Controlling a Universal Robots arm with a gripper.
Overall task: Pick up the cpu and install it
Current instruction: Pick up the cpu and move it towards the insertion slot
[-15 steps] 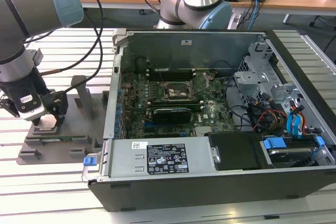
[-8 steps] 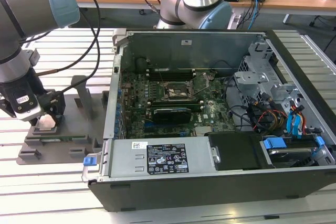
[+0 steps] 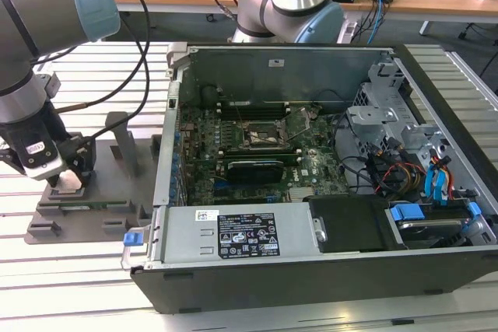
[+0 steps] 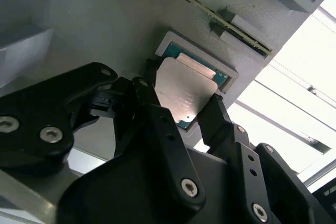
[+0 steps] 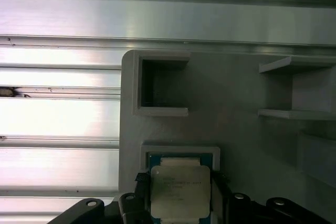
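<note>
- At the exterior view's left, your arm (image 3: 35,21) bends down over the grey fixture (image 3: 85,225).
- Your gripper (image 3: 68,178) points straight down, its fingers (image 4: 149,100) open around the cpu (image 4: 186,90) in its pocket.
- The open computer (image 3: 311,153) sits toward the exterior view's right.

cpu (image 4: 186,90) (image 5: 180,190): small flat square chip, silver-grey metal top facing up, green edge showing. Sitting at square recess (image 5: 180,149) of grey fixture block (image 5: 236,103), in both wrist views. 2 black fingers (image 4: 150,98) around its opposite sides, not yet closed on it.
</note>
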